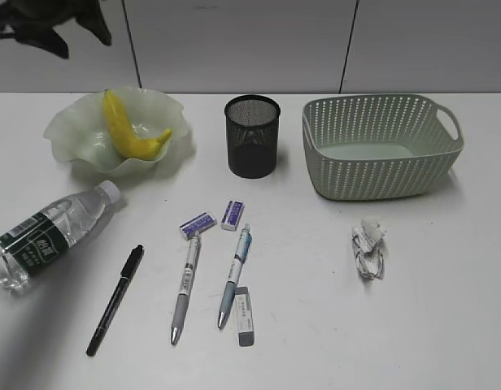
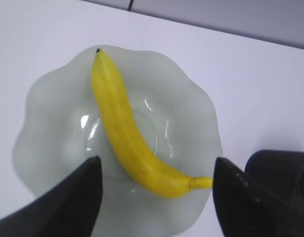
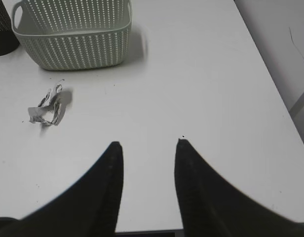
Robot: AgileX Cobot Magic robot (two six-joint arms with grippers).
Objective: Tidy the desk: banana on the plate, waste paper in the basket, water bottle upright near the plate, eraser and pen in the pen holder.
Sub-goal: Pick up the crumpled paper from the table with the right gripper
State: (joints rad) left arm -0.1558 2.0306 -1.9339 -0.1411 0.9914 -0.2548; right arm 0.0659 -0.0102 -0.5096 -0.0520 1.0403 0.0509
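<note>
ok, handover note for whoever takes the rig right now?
Left gripper: jaws open above the plate, holding nothing.
Right gripper: jaws apart over bare desk, empty.
Done: banana lies on the plate.
Left: waste paper on the desk in front of the basket; water bottle lying on its side; three erasers and three pens outside the pen holder.

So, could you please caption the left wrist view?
Open left hand above the banana lying in the plate.
</note>
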